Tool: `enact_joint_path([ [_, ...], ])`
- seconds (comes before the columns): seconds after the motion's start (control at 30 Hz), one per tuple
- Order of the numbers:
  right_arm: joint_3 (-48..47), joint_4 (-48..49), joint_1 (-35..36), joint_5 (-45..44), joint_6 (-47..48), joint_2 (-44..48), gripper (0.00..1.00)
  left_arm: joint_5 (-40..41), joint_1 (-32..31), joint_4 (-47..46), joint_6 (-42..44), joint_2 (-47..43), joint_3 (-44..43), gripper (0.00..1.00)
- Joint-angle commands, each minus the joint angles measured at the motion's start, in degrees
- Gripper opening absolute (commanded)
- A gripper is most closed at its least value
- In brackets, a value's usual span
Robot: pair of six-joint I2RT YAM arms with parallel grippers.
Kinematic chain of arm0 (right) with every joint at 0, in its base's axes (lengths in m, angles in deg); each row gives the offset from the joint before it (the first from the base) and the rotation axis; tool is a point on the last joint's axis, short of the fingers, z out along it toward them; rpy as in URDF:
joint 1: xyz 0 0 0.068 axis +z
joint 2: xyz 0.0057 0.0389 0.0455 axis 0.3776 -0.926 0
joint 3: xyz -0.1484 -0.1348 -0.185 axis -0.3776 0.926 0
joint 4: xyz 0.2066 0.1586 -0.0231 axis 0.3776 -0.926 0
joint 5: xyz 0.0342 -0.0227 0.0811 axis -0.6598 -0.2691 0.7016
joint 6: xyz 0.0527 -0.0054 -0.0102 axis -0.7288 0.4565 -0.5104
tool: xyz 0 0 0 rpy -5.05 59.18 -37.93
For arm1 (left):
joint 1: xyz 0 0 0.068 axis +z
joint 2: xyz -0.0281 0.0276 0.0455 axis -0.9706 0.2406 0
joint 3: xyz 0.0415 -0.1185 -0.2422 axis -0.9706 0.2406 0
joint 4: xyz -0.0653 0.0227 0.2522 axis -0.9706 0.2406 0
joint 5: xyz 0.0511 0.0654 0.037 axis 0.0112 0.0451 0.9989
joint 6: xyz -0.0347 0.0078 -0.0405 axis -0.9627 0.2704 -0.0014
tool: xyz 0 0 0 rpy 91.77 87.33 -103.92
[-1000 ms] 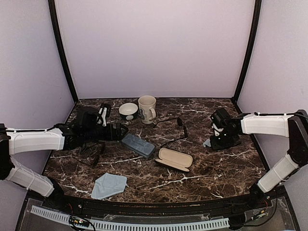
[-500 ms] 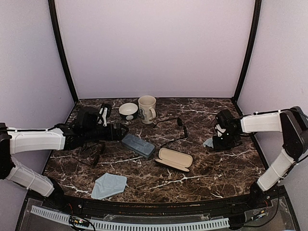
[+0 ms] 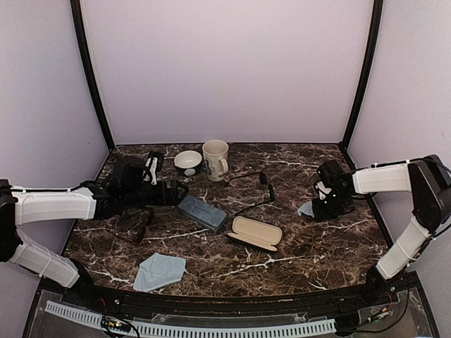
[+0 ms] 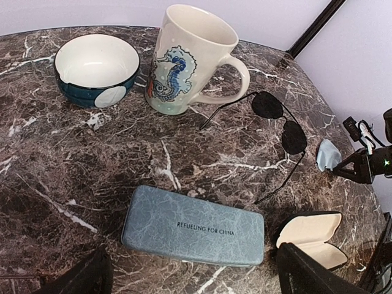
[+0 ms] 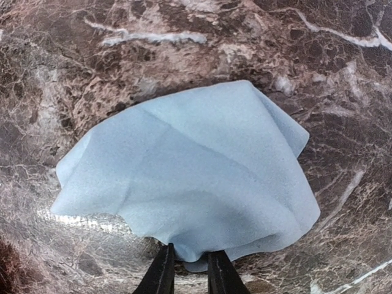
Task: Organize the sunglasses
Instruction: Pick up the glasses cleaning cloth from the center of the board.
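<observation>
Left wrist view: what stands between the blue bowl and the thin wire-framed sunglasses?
The seahorse mug stands between the bowl and the wire-framed sunglasses, its handle turned toward them, as the left wrist view shows.

table: glossy dark marble-look | mug, bowl: shiny glazed ceramic | case: matt, mottled, leather-like | cloth: soft matt fabric | sunglasses: thin wire, glossy lenses
</observation>
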Motion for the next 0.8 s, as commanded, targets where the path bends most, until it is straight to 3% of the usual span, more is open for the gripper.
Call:
enact_joint_path([
  [0.0,1.41,0.31,-0.34,2.01,-0.39,-0.43,0.18,0.11,0.02,-0.91,-0.55,-0.18,0.00,0.95],
  [0.47,-0.11,-2.63,0.96,5.22,-0.54,5.55,0.00,-0.73,0.02,-1.59,-0.90,0.53,-0.25,0.95],
  [0.77,-7.28,-8.66,3.69,13.13,1.94,10.27,0.00,-2.19,-0.18,-2.35,1.30,0.93,-1.30,0.94],
])
